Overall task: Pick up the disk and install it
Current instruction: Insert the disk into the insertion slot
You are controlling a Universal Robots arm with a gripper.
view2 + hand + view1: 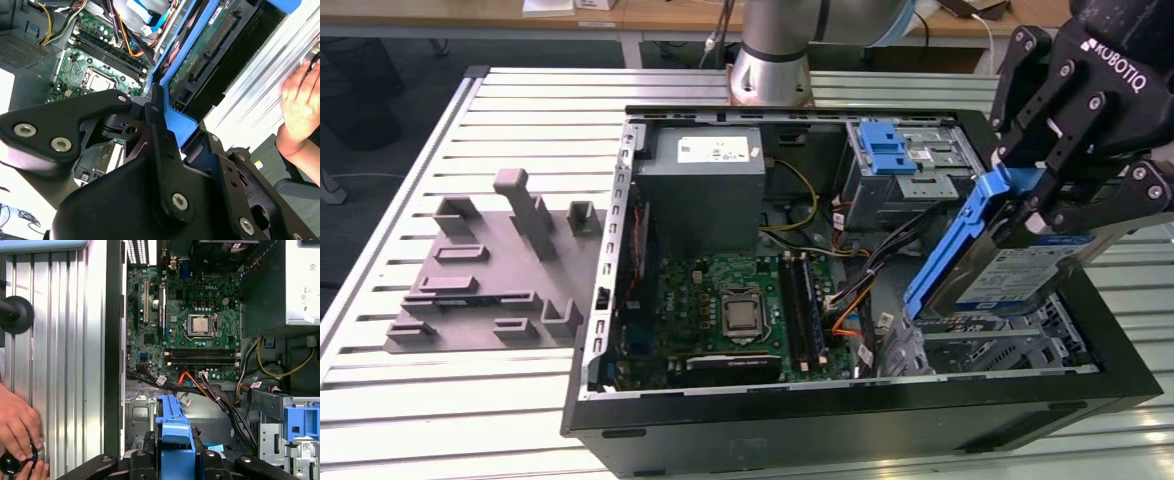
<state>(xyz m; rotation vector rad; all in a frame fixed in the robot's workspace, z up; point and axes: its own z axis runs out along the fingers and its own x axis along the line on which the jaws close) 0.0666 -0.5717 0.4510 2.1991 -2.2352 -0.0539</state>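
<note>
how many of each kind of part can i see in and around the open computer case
disk, held in the tool over the case: 1
grey metal box with white sticker: 1
green motherboard: 1
blue ribbed latch: 1
grey moulded fixture beside the case: 1
total: 5

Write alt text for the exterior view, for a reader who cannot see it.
The arm's pincer grips the disk, blue-framed and tilted steeply, over an open computer case at the exterior view's right. Inside lie a green motherboard and a grey power supply.
</note>
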